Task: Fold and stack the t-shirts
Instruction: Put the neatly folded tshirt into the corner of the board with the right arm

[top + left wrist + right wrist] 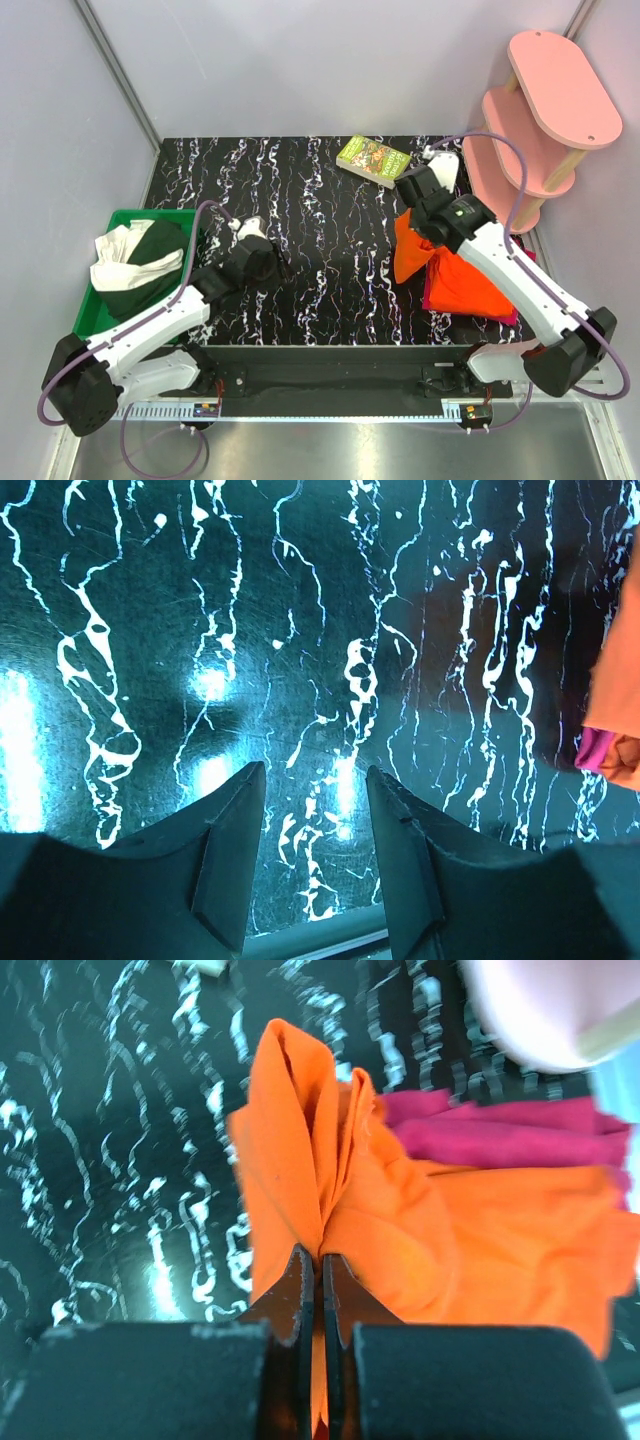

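Note:
A bright orange t-shirt (455, 277) lies bunched at the table's right side on top of a magenta-red t-shirt (428, 296). My right gripper (420, 222) is shut on a fold of the orange t-shirt (330, 1200) and holds it lifted above the table; the magenta-red t-shirt (500, 1135) shows behind it in the right wrist view. My left gripper (283, 268) is open and empty, low over the bare table left of centre. In the left wrist view the gripper (315, 780) faces the marbled top, with the orange cloth (620, 670) at the far right edge.
A green bin (115, 300) with white and dark green cloth stands at the left edge. A book (373, 160) lies at the back of the table. A pink shelf unit (540, 110) stands beyond the right back corner.

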Robot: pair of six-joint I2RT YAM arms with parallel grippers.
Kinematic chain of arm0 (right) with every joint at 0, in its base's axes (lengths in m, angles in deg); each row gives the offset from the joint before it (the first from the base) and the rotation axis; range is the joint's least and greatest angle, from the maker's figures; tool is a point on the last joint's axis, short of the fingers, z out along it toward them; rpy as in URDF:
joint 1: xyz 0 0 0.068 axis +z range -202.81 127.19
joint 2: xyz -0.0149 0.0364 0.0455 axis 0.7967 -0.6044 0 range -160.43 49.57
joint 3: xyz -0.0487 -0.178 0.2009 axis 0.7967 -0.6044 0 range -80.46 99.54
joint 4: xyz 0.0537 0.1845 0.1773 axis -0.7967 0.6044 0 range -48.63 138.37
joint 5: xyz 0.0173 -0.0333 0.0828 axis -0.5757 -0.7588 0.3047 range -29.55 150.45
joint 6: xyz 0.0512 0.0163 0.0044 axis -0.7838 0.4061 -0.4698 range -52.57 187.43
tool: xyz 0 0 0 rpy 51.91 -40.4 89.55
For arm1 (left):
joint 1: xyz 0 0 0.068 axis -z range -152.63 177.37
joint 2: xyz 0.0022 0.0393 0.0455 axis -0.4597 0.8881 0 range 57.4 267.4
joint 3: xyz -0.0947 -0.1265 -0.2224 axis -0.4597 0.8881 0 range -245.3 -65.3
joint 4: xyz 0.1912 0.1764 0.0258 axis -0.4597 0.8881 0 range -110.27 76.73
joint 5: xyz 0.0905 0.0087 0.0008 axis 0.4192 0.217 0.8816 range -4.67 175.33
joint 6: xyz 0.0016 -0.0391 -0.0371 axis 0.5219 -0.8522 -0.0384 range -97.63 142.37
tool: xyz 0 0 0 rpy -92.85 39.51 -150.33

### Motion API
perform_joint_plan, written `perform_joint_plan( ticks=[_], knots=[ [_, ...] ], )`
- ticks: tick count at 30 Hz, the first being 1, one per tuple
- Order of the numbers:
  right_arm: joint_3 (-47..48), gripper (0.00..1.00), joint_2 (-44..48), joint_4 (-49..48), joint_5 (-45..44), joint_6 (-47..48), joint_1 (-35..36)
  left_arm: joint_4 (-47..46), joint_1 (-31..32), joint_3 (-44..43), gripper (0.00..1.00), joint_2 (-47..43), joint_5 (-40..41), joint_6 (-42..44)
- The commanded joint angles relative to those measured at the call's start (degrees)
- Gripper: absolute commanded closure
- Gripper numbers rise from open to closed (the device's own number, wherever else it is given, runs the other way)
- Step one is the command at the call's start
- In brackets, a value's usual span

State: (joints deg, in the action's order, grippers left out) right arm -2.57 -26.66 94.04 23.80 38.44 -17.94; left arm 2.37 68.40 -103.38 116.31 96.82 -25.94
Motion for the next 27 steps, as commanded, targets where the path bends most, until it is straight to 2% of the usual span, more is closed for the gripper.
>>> perform_joint_plan(
  ticks=[1,8,15,27],
  knots=[
    [5.52,1.0,3.8,5.33,-8.0,1.92,-2.17,-1.98,0.45,0.29,0.5,-0.21,-2.26,-0.29],
    [10.17,1.0,3.54,7.28,-11.07,6.05,-7.44,-3.38,0.62,-0.5,0.5,1.73,-4.01,0.94],
    [17.12,1.0,-2.6,6.31,-9.85,8.88,-10.53,-3.65,0.71,-1.38,0.5,3.49,-5.51,1.82],
    [7.28,1.0,5.91,11.04,-5.72,3.24,-10.53,-4.7,0.71,-1.2,0.5,4.36,-7.79,3.14]
  ],
)
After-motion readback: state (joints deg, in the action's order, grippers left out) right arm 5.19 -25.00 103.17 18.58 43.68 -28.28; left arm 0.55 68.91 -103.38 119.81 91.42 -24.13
